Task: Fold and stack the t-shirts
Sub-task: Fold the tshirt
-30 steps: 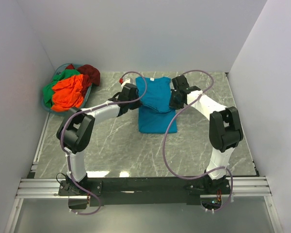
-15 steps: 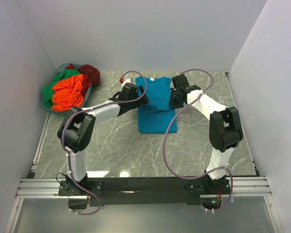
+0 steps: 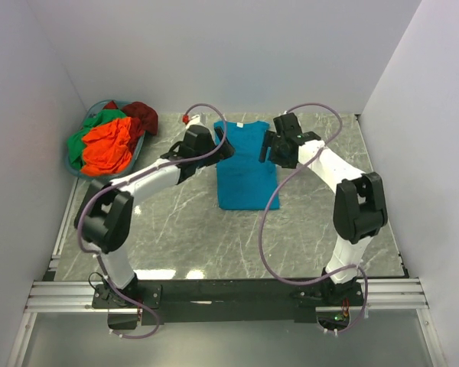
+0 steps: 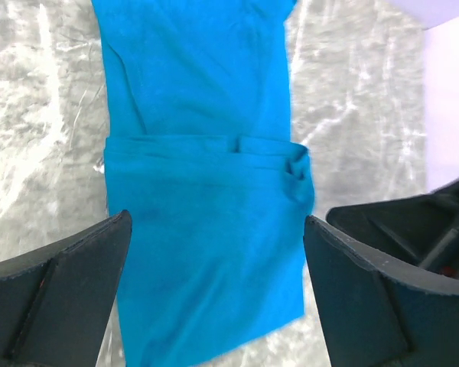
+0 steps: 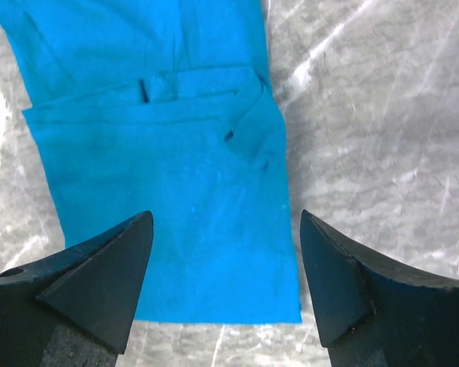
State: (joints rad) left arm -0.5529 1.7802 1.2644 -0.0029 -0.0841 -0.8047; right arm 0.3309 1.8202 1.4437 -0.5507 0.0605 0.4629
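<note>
Grey marbled counter inside a white-walled booth, two arms bolted at the near edge and reaching toward the far middle.

Teal t-shirt at the far centre of the counter: flat, sleeves tucked in, shaped into a long narrow rectangle with the collar end toward the back wall. Folded across its width, one layer doubled over the other, the fold edge running straight from side to side in both wrist views. Small rumple at one end of that edge, otherwise smooth. Touching only the counter.

Left pincer: spread wide, gripping nothing, placed at the left side of the teal t-shirt with its dark fingers framing the cloth from above.

Right pincer: also spread wide and empty, at the right side of the same shirt, facing the left one across it. Near hem of the shirt visible between its fingertips in the right wrist view, bare marble beyond.

Round basket in the far left corner, well apart from the teal shirt. Heaped inside it, unfolded: an orange t-shirt on top, a green t-shirt beneath and to the left, a dark red t-shirt spilling over the far right rim.
</note>
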